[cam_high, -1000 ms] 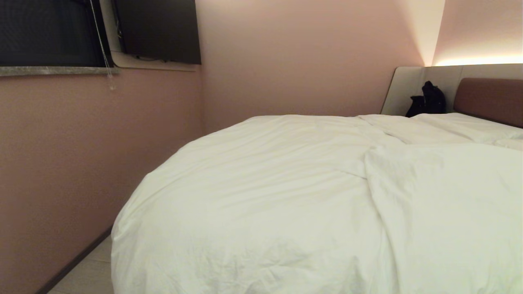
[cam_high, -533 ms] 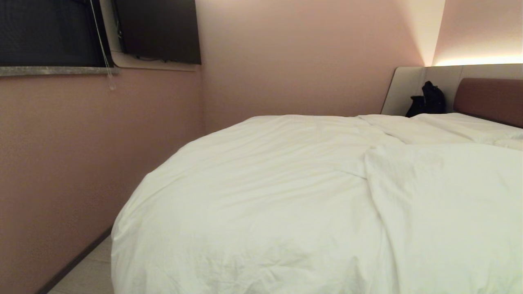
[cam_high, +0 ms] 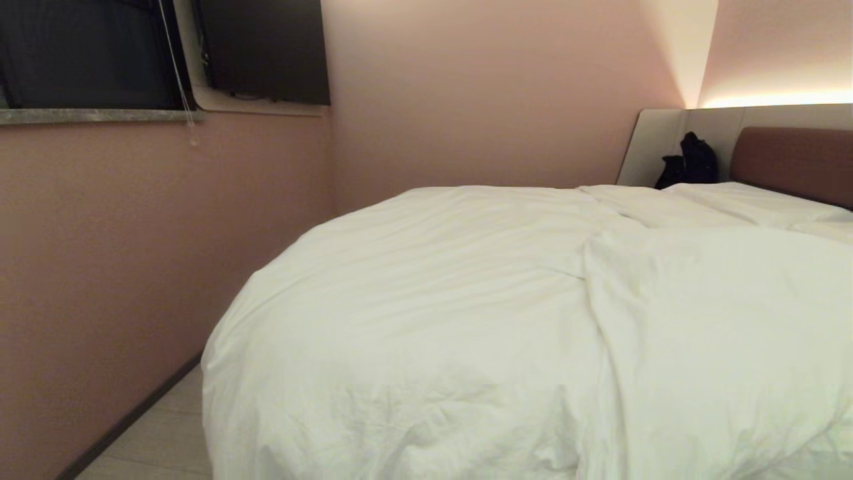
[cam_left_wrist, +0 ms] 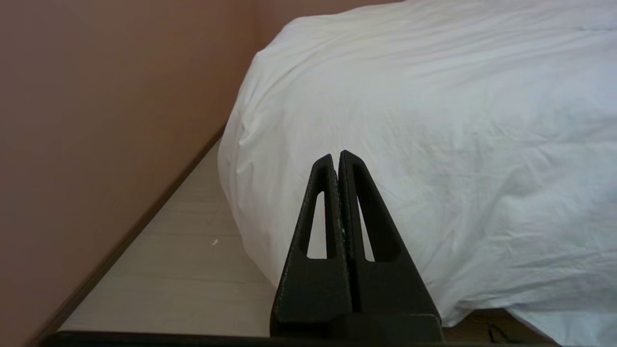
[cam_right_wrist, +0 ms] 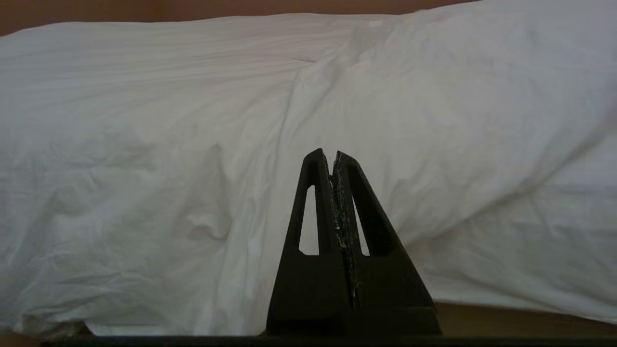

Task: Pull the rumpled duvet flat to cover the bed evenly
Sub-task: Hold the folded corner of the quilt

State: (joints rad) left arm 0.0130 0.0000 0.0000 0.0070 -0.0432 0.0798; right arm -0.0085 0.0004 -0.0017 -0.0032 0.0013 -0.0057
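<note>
1. Plainly, one duvet (cam_high: 480,320) lies over one bed (cam_high: 793,157): a thick white quilt, wrinkled, heaped over the foot end and hanging down the near corner toward the pale floor (cam_high: 156,433).
2. A folded ridge runs up the duvet right of the middle in the head view, where one layer overlaps another, so the cover lies uneven; more creases gather low at the near edge.
3. At the head end, one brown padded headboard (cam_high: 796,160) sits within a light grey panel surround (cam_high: 656,143), lit from above by a warm strip of light.
4. One white pillow (cam_high: 746,203) can be made out just below the headboard; whether a second lies beside it at the right edge I cannot tell.
5. One dark, black object (cam_high: 690,163) stands against the grey panel, beside the headboard; what it is cannot be told.
6. Pink walls (cam_high: 466,100) close the room on two sides. On the left wall are one dark window (cam_high: 80,57) with a stone sill and a hanging blind cord, and one dark wall-mounted screen (cam_high: 266,50) next to it.
7. Neither arm shows in the head view.
8. In the left wrist view, the left gripper (cam_left_wrist: 337,156) has its two black fingers pressed together on nothing, pointing at the duvet's hanging corner near the strip of floor and the wall, apart from the fabric.
9. In the right wrist view, the right gripper (cam_right_wrist: 332,155) is likewise clenched empty, facing the duvet's rumpled side, with a bit of the tan bed base showing beneath the hem.
</note>
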